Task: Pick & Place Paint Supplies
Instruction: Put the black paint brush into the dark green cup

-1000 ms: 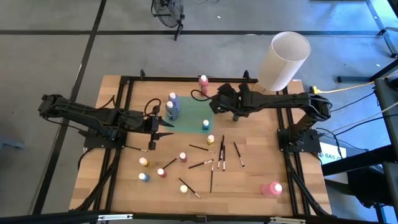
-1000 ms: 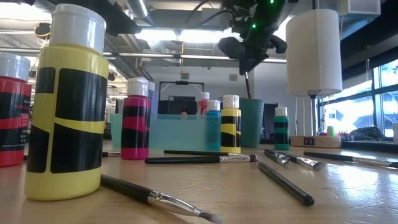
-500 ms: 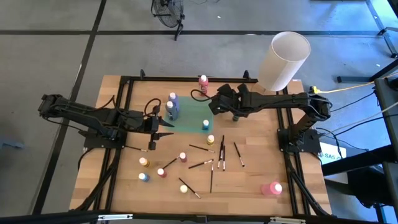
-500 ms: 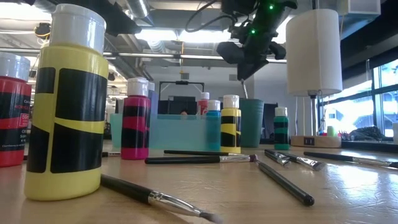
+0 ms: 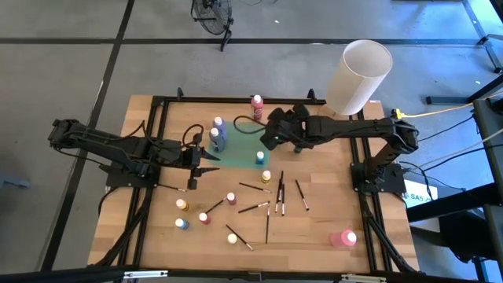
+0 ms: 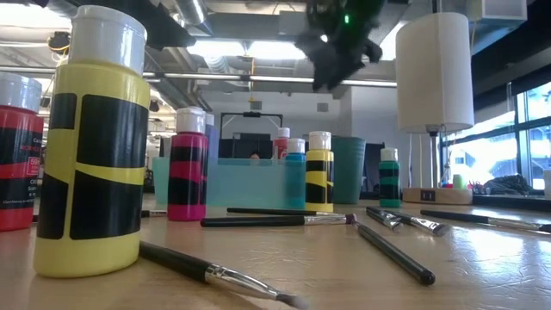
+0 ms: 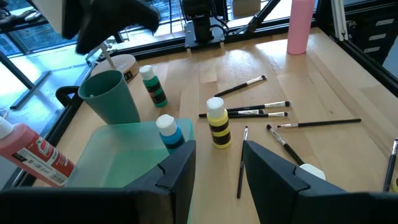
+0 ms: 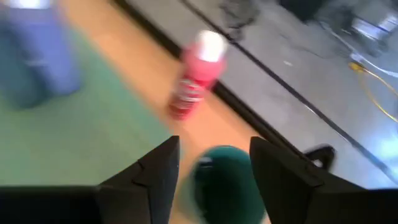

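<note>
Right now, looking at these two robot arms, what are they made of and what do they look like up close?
Both arms are dark, nearly black, jointed limbs with black cables looping along them. The left claw ends in two flat, wedge-shaped dark fingers, seen close in its wrist view. The right claw has the same pair of dark fingers, and small green lights glow on its body in the low view.

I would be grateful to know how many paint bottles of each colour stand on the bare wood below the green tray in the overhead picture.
yellow bottles: 2
pink bottles: 2
orange bottle: 1
red bottle: 1
blue bottle: 1
Total: 7
</note>
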